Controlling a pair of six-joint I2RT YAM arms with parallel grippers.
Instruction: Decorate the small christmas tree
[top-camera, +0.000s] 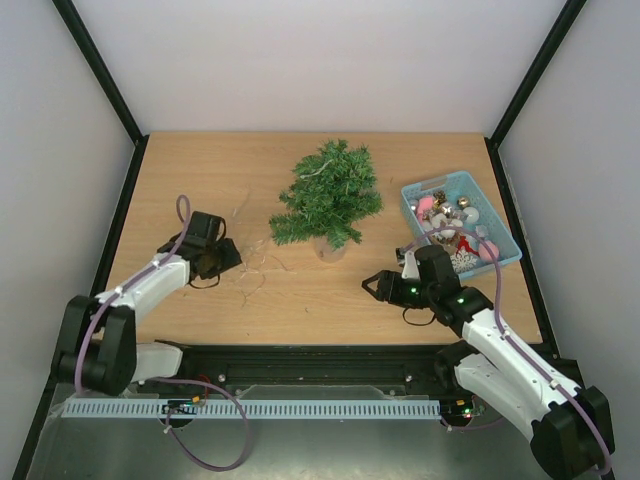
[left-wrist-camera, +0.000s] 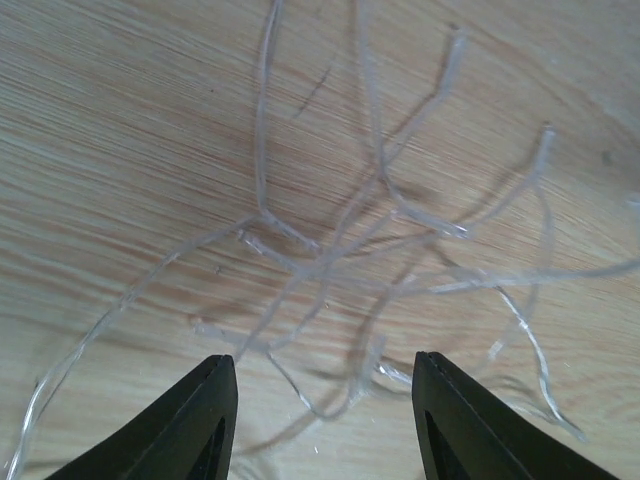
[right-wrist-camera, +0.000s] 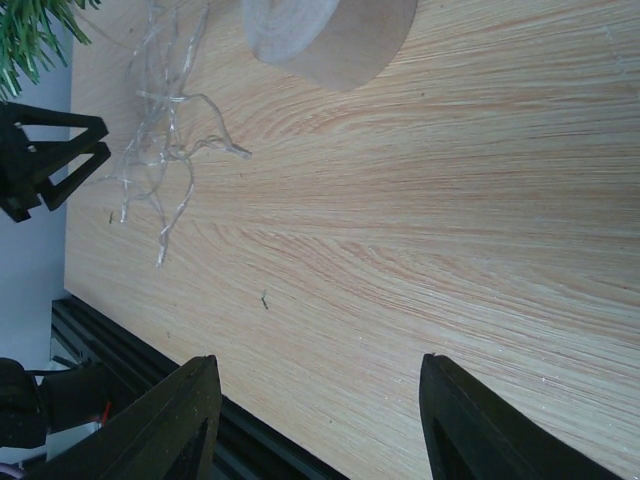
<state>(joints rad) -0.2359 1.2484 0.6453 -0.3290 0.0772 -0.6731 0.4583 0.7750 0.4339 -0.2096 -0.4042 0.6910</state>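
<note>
Tangled clear wire lies between left gripper and tree.

A: Where does the small christmas tree stand?
B: On the table, halfway across and toward the far side. The basket sits at its 3 o'clock, near but apart, with ornaments in it.
A: And the wire tangle?
B: It lies on the table at the tree's 8 o'clock, near the base. The left gripper is at the tangle's 9 o'clock, at its edge. The right gripper is at the tree's 5 o'clock, which is 8 o'clock from the basket.
</note>
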